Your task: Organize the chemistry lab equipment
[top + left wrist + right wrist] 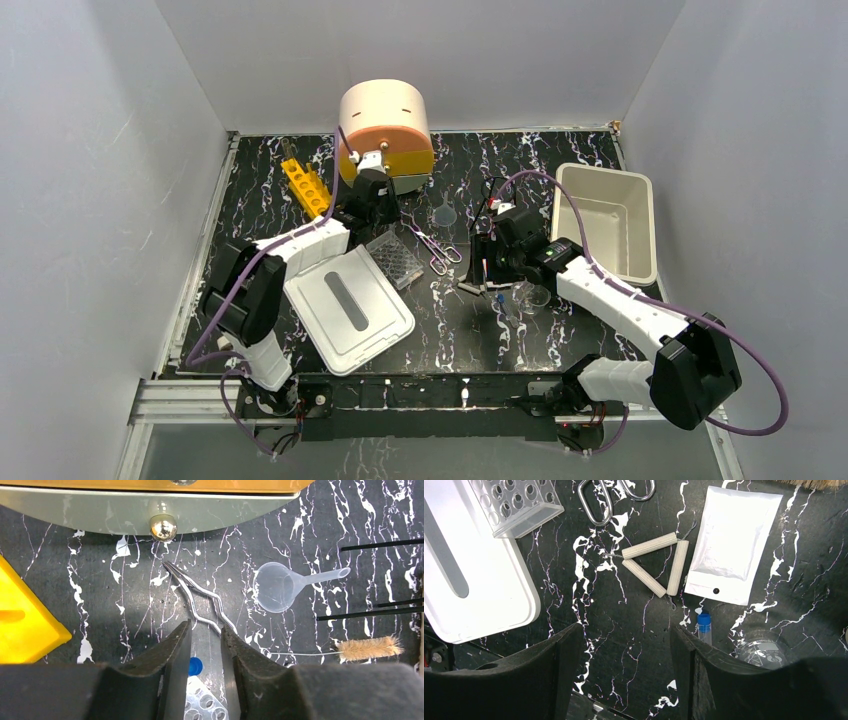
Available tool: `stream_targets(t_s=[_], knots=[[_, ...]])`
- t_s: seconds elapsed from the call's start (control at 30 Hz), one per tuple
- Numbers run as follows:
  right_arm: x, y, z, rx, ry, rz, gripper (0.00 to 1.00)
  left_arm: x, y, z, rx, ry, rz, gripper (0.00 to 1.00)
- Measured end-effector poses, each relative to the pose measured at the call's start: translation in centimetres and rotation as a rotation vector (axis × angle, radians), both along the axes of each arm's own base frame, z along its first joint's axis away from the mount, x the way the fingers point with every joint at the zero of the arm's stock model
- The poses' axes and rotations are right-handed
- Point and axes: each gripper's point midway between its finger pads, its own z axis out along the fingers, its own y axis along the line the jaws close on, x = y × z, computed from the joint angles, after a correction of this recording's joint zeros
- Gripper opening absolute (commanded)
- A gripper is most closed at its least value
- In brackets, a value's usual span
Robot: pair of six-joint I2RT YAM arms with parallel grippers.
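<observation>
My left gripper (206, 630) hovers in front of the drawer unit (385, 135). Its jaws stand a narrow gap apart, still closing and empty. Below it lie metal tongs (200, 597), a blue cap (195, 666) and the clear well plate (205, 702). A clear funnel (280, 586) and a small brush (370, 647) lie to the right, the yellow rack (25, 620) to the left. My right gripper (626, 635) is open and empty over bare table. Ahead of it lie the white triangle (656, 565), a white pouch (734, 545), a blue-capped tube (705, 627) and a clear dish (761, 652).
The white bin (610, 220) stands at the right. Its lid (347, 305) lies flat at the front left, next to the well plate (393, 258). The drawer's round metal knob (163, 526) is straight ahead of the left gripper. Black tripod legs (380, 545) show at the right.
</observation>
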Motion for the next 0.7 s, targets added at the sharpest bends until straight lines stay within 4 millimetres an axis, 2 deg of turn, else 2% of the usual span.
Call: stream_targets(t_s=[0.23, 0.7], knots=[[0.0, 0.0, 0.0, -0.002, -0.001, 0.003, 0.72, 0.1, 0.0, -1.3, 0.025, 0.018, -0.009, 0.16], [-0.2, -0.2, -0.5, -0.008, 0.008, 0.003, 0.72, -0.7, -0.1, -1.1, 0.027, 0.028, -0.043, 0.09]])
